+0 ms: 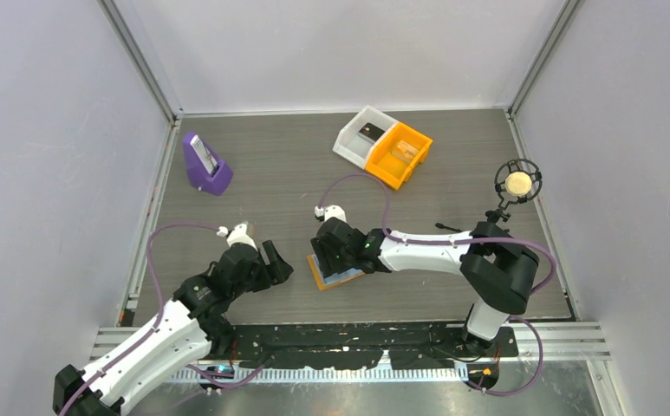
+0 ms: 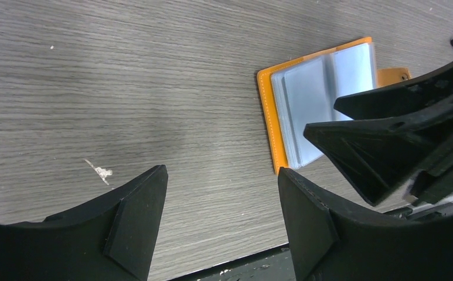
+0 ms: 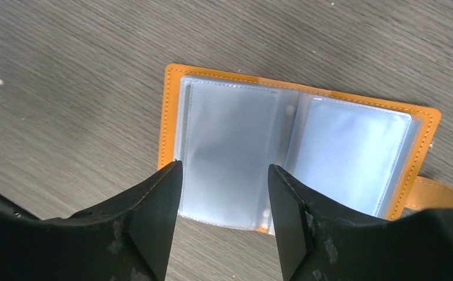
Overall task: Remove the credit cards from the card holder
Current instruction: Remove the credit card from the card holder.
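The card holder [image 1: 331, 279] lies open like a book near the table's front edge, orange outside with light blue clear sleeves [image 3: 341, 140] facing up. I cannot make out any credit cards in the sleeves that show. My right gripper [image 3: 224, 165] hovers open just above the holder's left page, nothing between its fingers; in the top view it [image 1: 331, 251] covers most of the holder. My left gripper [image 2: 222, 171] stands open over bare table to the left of the holder [image 2: 306, 111], holding nothing. The right gripper's fingers [image 2: 376, 152] cross the left wrist view.
A white bin [image 1: 353, 139] with a dark flat item and an orange bin [image 1: 409, 160] stand together at the back. A purple stand [image 1: 205, 169] holding a flat item sits at the back left. A microphone [image 1: 517, 182] stands at the right edge.
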Robot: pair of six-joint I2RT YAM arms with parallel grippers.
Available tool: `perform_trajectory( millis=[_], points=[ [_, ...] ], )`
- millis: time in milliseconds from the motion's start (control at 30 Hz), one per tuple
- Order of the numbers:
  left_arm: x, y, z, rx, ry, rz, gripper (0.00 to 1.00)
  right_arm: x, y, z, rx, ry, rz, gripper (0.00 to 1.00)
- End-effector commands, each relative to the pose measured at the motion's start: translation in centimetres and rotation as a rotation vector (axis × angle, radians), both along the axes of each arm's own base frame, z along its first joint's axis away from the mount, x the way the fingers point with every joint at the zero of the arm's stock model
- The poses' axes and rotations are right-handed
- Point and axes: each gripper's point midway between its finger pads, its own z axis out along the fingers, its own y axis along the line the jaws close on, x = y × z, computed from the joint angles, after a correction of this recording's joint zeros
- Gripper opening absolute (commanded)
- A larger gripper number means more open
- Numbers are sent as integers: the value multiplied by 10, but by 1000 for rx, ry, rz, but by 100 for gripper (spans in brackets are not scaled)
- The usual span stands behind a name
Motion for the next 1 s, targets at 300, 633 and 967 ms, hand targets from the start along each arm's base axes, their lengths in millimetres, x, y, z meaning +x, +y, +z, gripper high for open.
perform_trajectory(
  millis=[300,633,967],
  points=[
    [0,-2,8,-13,-24,-20,72,6,-3,-15,-78,-38,-32,62],
    [4,-8,9,-14,-18,-31,74,2,6,-1,-33,-40,-18,67],
    [2,-5,9,-23,-28,-18,75,3,6,-10,-91,-55,-22,72]
  ],
)
